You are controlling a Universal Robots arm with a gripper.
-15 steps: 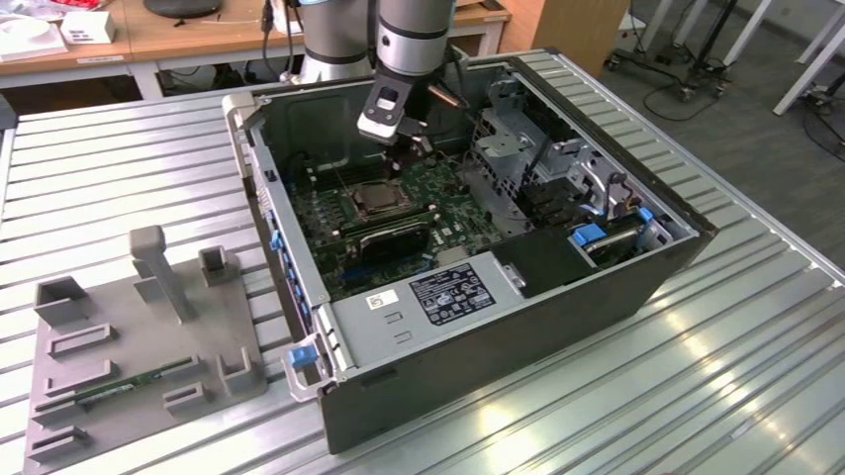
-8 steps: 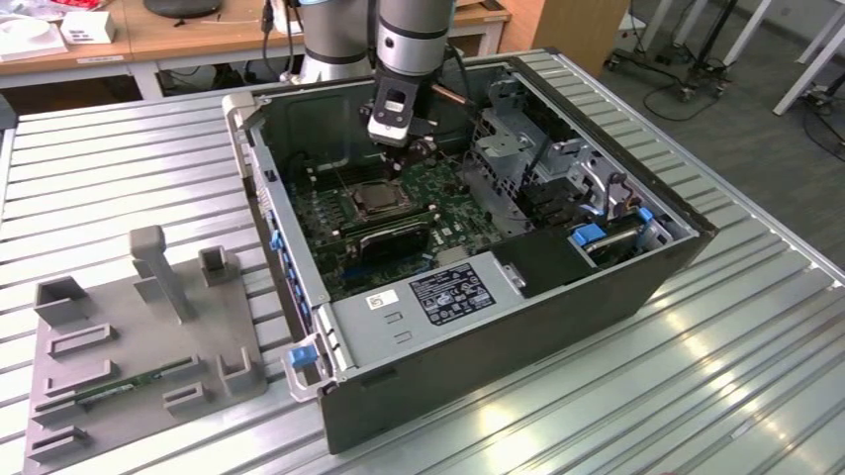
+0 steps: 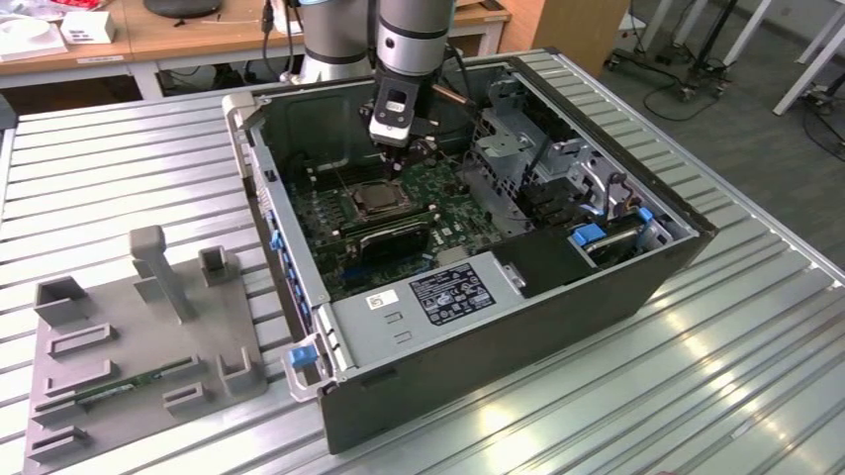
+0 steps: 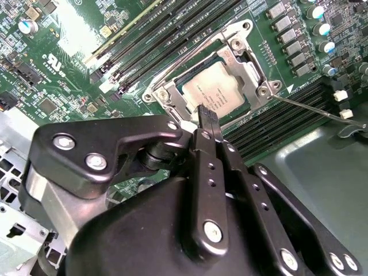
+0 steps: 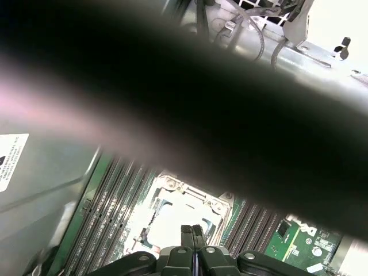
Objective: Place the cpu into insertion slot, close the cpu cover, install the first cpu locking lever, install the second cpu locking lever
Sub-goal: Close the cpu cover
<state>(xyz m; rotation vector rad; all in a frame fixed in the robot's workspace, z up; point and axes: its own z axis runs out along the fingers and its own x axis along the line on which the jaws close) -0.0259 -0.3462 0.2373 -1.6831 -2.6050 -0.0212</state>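
While my black gripper [image 4: 207,117] hangs with jaws pressed together and empty, the small silvery-tan square cpu [image 4: 217,92] lies flat straight beneath my tips, framed by the thin silvery metal cpu cover [image 4: 256,72] lying over it.

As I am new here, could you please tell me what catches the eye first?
In the exterior view, the silver robot arm reaches into the open black computer case on the slatted metal table. In the second wrist view, its shut black gripper is poised beside the small square silvery-tan cpu, framed by the silvery cpu cover.
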